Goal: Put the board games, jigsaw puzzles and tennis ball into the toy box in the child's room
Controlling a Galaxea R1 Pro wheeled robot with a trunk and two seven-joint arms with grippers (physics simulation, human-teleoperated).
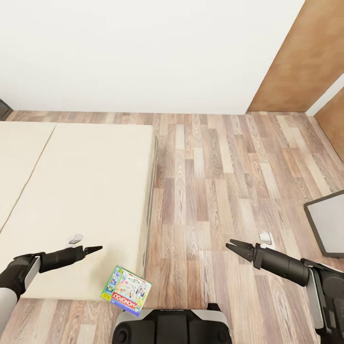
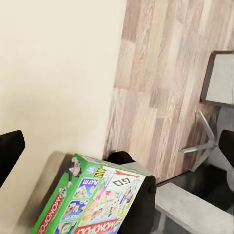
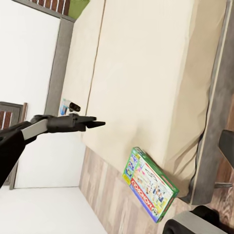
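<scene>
Green-edged board game (image 1: 126, 290) overhanging bed (image 1: 86, 191) corner

Bed (image 1: 71, 191) cut off at left edge; small blue box (image 3: 64, 106) too tiny to ID.

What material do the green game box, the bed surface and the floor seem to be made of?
The green game box looks like printed cardboard with a slightly glossy finish: flat faces, sharp edges, colourful artwork and lettering. The bed surface looks like matte beige fabric, with one seam line and no shine, though the render shows little texture. The floor looks like wood planks or laminate, with staggered boards and visible grain.
</scene>
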